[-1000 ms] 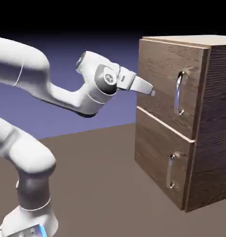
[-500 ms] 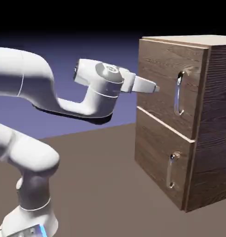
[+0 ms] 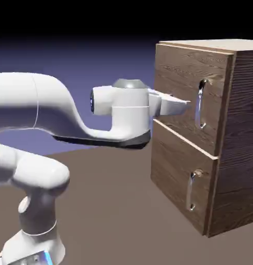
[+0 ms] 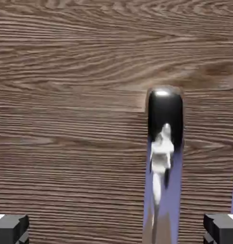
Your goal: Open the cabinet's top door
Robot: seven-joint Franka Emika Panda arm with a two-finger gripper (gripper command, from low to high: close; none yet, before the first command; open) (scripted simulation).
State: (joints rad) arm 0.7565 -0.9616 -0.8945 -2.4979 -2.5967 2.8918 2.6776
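Top door (image 3: 188,98) shut, end effector (image 3: 186,102) nearer handle (image 3: 201,103)

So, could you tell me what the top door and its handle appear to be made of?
The top door looks like brown wood with a matte finish, showing wavy grain lines. Its handle seems to be polished metal: it is silvery and mirrors the backdrop.

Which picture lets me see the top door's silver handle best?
The exterior view: it shows the whole handle on the top door, with the claw near it. The hand view shows only its upper end, close up against wood grain.
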